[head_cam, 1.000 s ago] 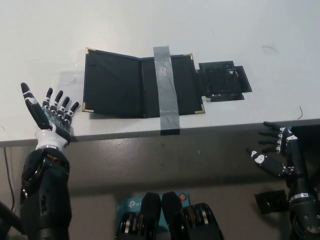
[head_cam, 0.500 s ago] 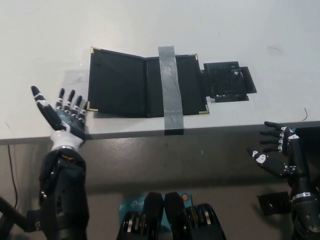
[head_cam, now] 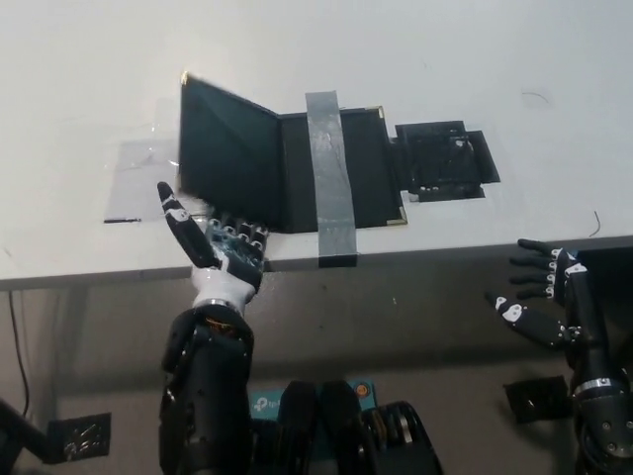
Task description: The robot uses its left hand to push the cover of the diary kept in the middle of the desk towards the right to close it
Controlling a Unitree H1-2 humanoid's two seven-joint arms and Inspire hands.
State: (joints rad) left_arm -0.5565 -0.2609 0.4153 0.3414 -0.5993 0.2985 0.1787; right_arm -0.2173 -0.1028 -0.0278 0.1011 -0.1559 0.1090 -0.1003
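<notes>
The white desk [head_cam: 89,89] spreads above and around the left hand [head_cam: 220,247], its near edge running just below that hand. On it, directly above the left hand, lies the open black diary [head_cam: 287,163], long axis running left to right, spine pointing away from the robot. Its left cover [head_cam: 223,148] is tilted up off the desk, while the right half lies flat. 1 strip of grey tape [head_cam: 330,178] crosses the right half from far edge to the desk's near edge, right of the left hand. The left hand is spread wide, holding nothing, fingers at the raised cover's lower edge. Further right, a smaller black patch [head_cam: 442,160] touches the diary. The right hand [head_cam: 539,297] hangs below the desk edge, fingers apart, empty.
</notes>
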